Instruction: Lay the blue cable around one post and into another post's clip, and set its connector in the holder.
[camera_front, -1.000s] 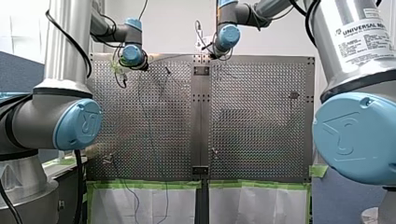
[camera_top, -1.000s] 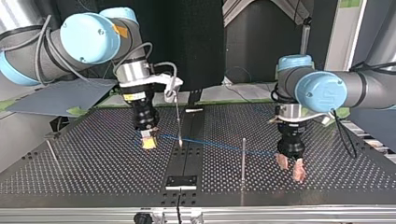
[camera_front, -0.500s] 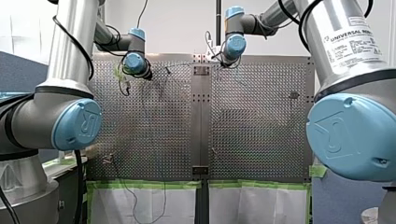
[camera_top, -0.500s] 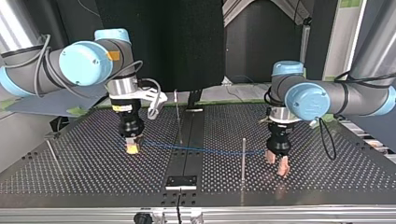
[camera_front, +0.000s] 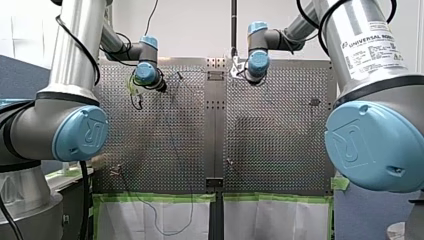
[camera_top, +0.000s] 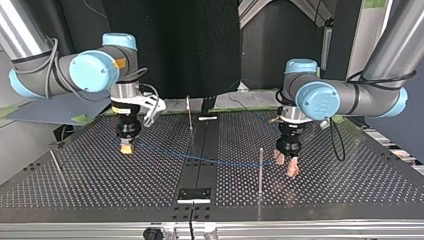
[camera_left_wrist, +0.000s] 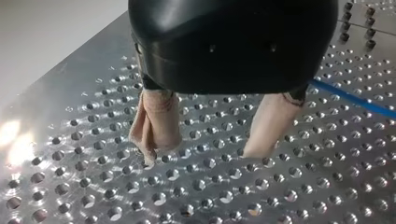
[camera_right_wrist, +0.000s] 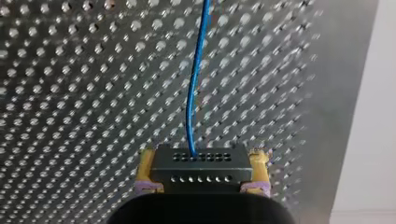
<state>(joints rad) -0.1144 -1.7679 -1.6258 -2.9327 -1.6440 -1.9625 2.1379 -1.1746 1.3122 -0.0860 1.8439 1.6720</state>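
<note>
My right arm's jaws are clamped on a dark grey rectangular connector (camera_right_wrist: 200, 169) with two rows of small holes. The yellow pads (camera_right_wrist: 145, 164) press on its two short sides. A thin blue cable (camera_right_wrist: 194, 93) comes out of the connector's far face and runs ahead over the perforated metal desk (camera_right_wrist: 70, 93).

In the top view these jaws hang low over the desk at the left. From there the cable goes to the right, a little slack, close above the desk. It passes well in front of a thin upright metal post (camera_top: 189, 120) in the middle. A second thin metal post (camera_top: 260, 167) stands nearer, just left of my left arm's jaws.

My left arm's jaws stand apart, their beige pads (camera_left_wrist: 159, 123) with the tips close to the desk. The cable passes just beside one finger, outside the gap.
</note>
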